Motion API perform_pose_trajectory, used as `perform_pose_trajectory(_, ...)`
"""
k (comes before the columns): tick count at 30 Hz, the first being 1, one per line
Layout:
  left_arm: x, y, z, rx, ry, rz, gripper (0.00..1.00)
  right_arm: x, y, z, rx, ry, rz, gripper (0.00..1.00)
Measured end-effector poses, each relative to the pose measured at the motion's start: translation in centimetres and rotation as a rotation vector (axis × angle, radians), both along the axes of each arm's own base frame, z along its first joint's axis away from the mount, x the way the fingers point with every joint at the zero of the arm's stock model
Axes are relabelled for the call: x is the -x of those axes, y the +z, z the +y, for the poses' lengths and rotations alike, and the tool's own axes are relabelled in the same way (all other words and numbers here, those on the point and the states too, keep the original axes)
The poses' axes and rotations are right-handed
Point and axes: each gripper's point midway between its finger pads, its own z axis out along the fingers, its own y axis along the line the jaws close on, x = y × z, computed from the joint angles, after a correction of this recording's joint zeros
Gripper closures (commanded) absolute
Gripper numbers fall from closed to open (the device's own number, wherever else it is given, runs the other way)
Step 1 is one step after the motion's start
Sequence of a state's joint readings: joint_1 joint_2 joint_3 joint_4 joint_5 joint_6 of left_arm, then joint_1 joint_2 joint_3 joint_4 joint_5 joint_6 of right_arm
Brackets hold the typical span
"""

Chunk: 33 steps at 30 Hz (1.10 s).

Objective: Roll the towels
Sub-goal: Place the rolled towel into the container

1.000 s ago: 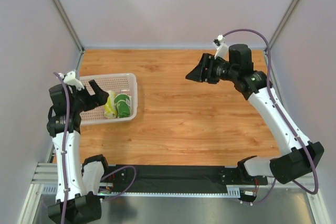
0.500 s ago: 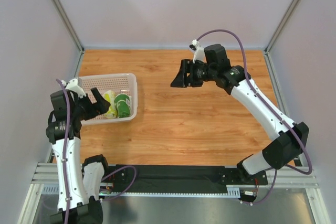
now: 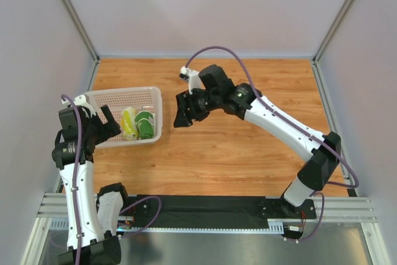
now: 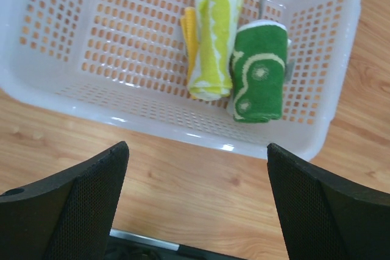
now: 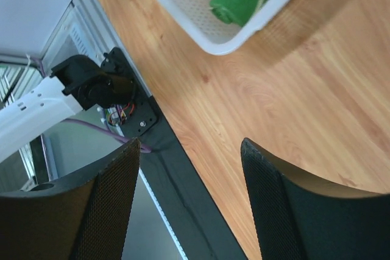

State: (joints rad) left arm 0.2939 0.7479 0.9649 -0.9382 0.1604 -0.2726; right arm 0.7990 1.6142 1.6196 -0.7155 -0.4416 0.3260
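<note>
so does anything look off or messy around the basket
Nothing serious. Both towels lie rolled side by side at one end of the white basket. Only the lime-yellow towel is slightly untidy: a flap of cloth pokes out on the side away from the dark green towel.

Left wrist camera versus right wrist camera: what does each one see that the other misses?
Only the left wrist view shows the basket's whole inside, both the lime-yellow towel and green towel rolled, side by side. Only the right wrist view shows an arm base and a purple cable. Both show the basket, green towel and wooden table.
</note>
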Motion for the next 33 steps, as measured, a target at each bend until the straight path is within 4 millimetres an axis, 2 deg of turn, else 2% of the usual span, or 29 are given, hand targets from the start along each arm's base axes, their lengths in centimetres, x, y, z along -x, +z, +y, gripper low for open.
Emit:
perform_pose_trajectory(4, 0.3, 0.4, 1.5, -0.072, 0.049, 0.009, 0.00, 2.7, -1.0, 3.0, 0.035, 0.097, -0.008, 0.32)
perform_pose_trajectory(7, 0.3, 0.5, 1.9, -0.094, 0.061, 0.010, 0.00, 3.9, -1.3, 4.4, 0.057, 0.135, -0.015, 0.32)
perform_pose_trajectory(11, -0.3, 0.6, 2.0, -0.085, 0.065, -0.001, 0.00, 2.8, -0.7, 5.0, 0.058, 0.113, -0.049, 0.30)
perform_pose_trajectory(17, -3.2, 0.9, 1.7, -0.082, 0.021, -0.077, 0.00, 0.7, 0.6, 4.5, 0.070, 0.056, -0.144, 0.31)
perform_pose_trajectory(19, -4.1, -0.2, 1.9, -0.089, 0.019, -0.089, 0.00, 0.5, 0.5, 4.0, 0.086, 0.044, -0.169, 0.31)
perform_pose_trajectory(23, -5.0, -4.1, 2.2, -0.101, 0.015, -0.089, 0.00, 0.9, -0.2, 1.9, 0.123, 0.025, -0.207, 0.31)
perform_pose_trajectory(26, -5.1, -7.3, 2.3, -0.119, 0.000, -0.091, 0.00, 1.4, -0.9, 0.8, 0.136, 0.022, -0.214, 0.21)
perform_pose_trajectory(29, -5.1, -10.0, 2.2, -0.135, -0.023, -0.103, 0.00, 1.8, -1.8, 0.6, 0.144, 0.035, -0.202, 0.21)
perform_pose_trajectory(30, -5.2, -10.5, 2.1, -0.141, -0.038, -0.112, 0.00, 1.9, -2.2, 0.6, 0.145, 0.043, -0.195, 0.21)
perform_pose_trajectory(33, -6.0, -10.5, 1.9, -0.160, -0.073, -0.172, 0.00, 2.4, -3.0, 0.5, 0.152, 0.061, -0.178, 0.21)
